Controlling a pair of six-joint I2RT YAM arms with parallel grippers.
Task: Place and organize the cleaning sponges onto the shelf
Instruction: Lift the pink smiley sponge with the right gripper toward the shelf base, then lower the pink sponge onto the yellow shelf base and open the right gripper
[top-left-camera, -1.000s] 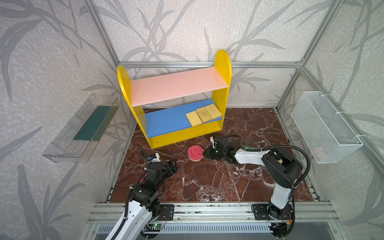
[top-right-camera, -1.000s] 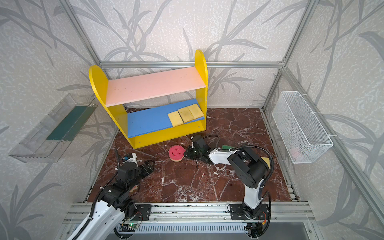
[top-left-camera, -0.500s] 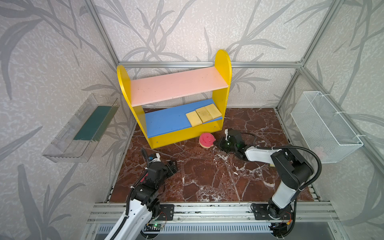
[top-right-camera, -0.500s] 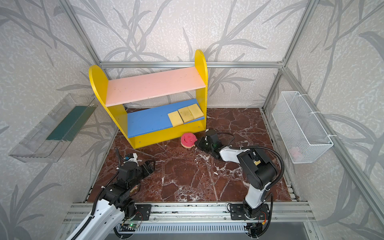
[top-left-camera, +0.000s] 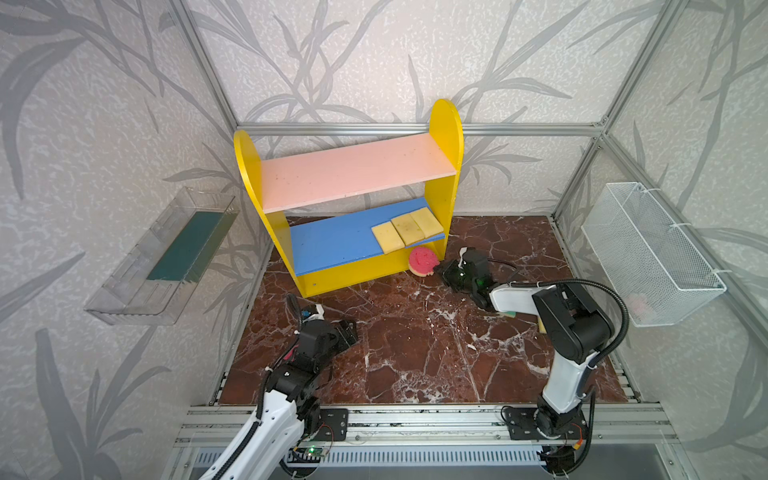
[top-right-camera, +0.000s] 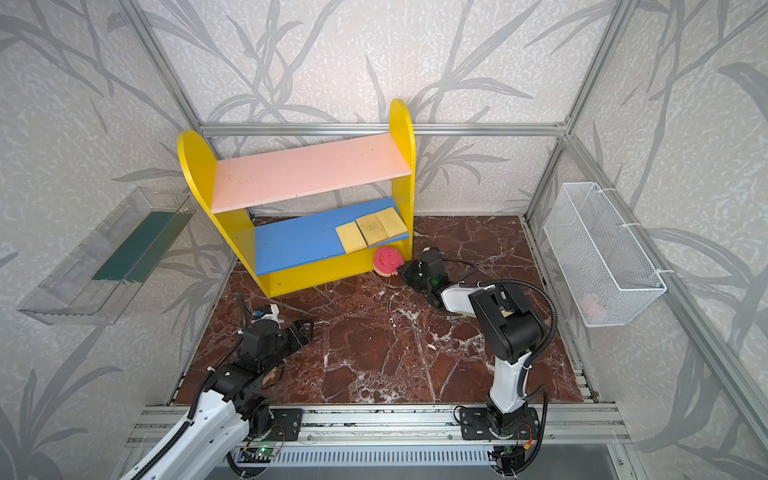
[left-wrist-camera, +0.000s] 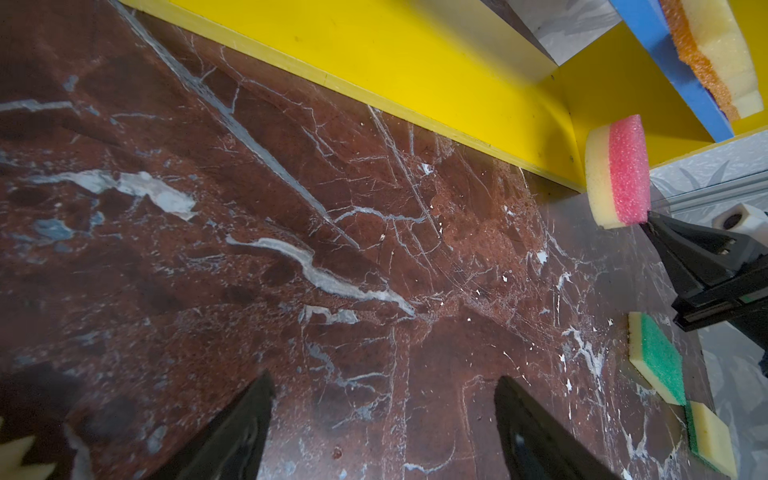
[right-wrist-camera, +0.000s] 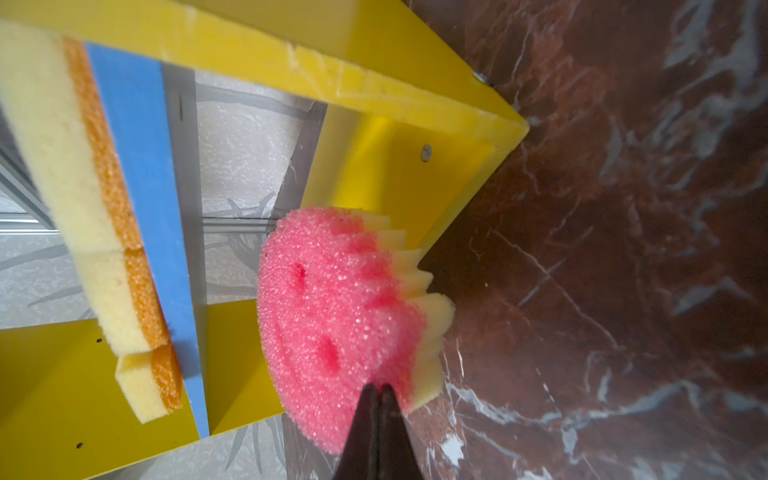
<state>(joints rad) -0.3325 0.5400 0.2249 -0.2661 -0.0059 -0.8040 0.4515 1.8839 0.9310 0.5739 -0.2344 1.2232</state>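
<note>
Pale leaf-patterned walls on an aluminium frame, around a red-brown marble floor (top-left-camera: 415, 345).

Toward the back left of that floor, the shelf (top-left-camera: 446, 124) (top-right-camera: 401, 120): yellow round-topped side panels, bare pink top board, blue middle board, yellow base.

On the left wall, a clear plastic tray (top-left-camera: 124, 286) with a dark green liner; on the right wall, a white wire basket (top-left-camera: 665, 270) with something pinkish inside, too blurred to tell.

At the right, the black-and-white right arm, reaching low toward the shelf's right front corner. At the lower left, the left arm, resting near the floor, well apart from the shelf.

On the blue board's right end, three pale yellow sponges (top-left-camera: 407, 228) (top-right-camera: 372, 228) in a row, edges touching; orange undersides in the right wrist view (right-wrist-camera: 104, 199).

At the foot of the right side panel, a round pink sponge (top-left-camera: 422, 262) (top-right-camera: 387, 261) (left-wrist-camera: 619, 170) (right-wrist-camera: 332, 316) with a smiley face and a yellow backing, standing on edge, just off the floor at the base's corner.

Right gripper (top-left-camera: 441, 272) (right-wrist-camera: 377, 392): fingers pressed together, pinching the pink sponge's rim.

Left gripper (top-left-camera: 349, 330) (left-wrist-camera: 382, 395): fingers spread wide, nothing between them.

Beneath the right arm, two green-faced yellow sponges (left-wrist-camera: 656, 365) lying flat on the marble.
</note>
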